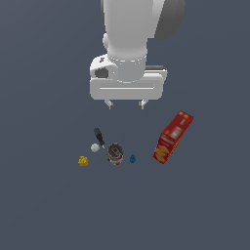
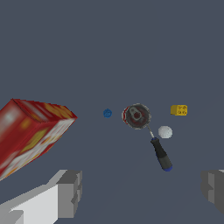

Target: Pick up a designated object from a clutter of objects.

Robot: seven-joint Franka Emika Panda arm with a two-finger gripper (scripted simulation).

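Note:
The red and white can point(image 1: 115, 154) stands upright on the grey floor, its silver top facing up; in the wrist view it point(image 2: 136, 116) sits mid-frame. My gripper point(image 1: 126, 104) hangs well above the clutter, open and empty; its fingertips point(image 2: 70, 193) show wide apart in the wrist view. A black-handled screwdriver point(image 1: 99, 137) lies beside the can, with its tip toward it. A small white ball point(image 1: 94, 147), a yellow piece point(image 1: 83, 160) and a blue piece point(image 1: 132, 158) lie close around the can. The red box with yellow marks point(image 1: 172, 136) lies to the exterior view's right.
The screwdriver point(image 2: 160, 153), white ball point(image 2: 165, 131), yellow piece point(image 2: 179, 110), blue piece point(image 2: 107, 113) and red box point(image 2: 30, 131) also show in the wrist view. The grey floor point(image 1: 44, 210) spreads all around the clutter.

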